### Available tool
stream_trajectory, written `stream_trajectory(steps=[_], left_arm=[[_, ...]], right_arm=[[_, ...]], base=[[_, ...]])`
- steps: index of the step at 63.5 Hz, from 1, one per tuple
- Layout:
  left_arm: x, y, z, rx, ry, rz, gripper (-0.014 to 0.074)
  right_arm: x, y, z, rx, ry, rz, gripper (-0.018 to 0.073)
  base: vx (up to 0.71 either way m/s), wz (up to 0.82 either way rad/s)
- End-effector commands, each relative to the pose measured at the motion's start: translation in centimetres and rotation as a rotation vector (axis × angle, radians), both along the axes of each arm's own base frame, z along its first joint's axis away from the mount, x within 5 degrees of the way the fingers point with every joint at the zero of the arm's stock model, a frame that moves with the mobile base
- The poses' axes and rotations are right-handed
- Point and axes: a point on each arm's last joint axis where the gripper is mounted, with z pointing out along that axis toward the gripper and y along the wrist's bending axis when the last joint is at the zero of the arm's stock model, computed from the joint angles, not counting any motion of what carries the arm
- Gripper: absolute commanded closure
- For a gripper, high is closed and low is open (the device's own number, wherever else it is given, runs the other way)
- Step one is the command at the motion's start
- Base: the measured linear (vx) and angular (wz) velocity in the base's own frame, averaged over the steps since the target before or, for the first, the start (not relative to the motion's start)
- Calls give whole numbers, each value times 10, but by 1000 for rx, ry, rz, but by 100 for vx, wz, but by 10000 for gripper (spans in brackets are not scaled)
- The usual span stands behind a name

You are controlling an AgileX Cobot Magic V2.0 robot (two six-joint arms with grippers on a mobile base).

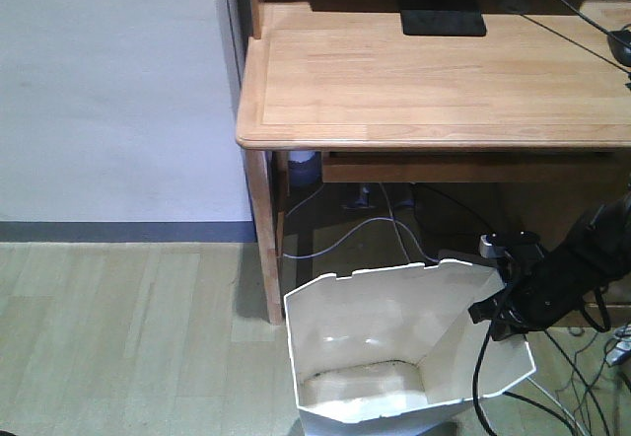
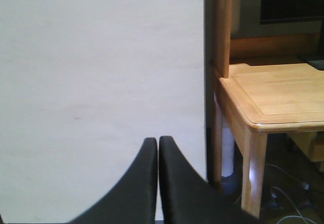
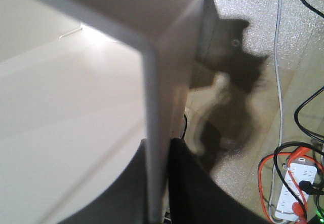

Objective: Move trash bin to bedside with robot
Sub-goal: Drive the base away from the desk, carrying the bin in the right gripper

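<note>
Currently the trash bin [image 1: 394, 357] is held up off the floor just before the desk [image 1: 444, 81], its right wall pinched in the right hand [image 3: 159, 183]. The left hand [image 2: 158, 178] is clenched on nothing. Carry the bin level, grip firm, clear of the cables [image 3: 277, 82].

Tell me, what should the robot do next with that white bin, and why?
Probably pull the trash bin a little away from the wooden desk. The right gripper appears clamped on the bin's wall, one finger each side, and no bed is in view, so the carry should begin.
</note>
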Motion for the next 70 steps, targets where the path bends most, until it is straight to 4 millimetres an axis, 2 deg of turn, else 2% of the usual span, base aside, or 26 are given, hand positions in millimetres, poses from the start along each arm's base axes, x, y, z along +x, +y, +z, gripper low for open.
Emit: stream_trajectory(steps=[1, 32, 70], left_arm=[[-1, 0, 14, -4, -98, -3, 603], [-1, 0, 14, -4, -98, -3, 603], [-1, 0, 14, -4, -98, -3, 603]], right_arm=[[5, 6, 23, 76, -6, -8, 566], [5, 6, 23, 76, -6, -7, 566], [5, 6, 23, 76, -6, -7, 566]], base=[[-4, 16], [-5, 25], [-4, 48]])
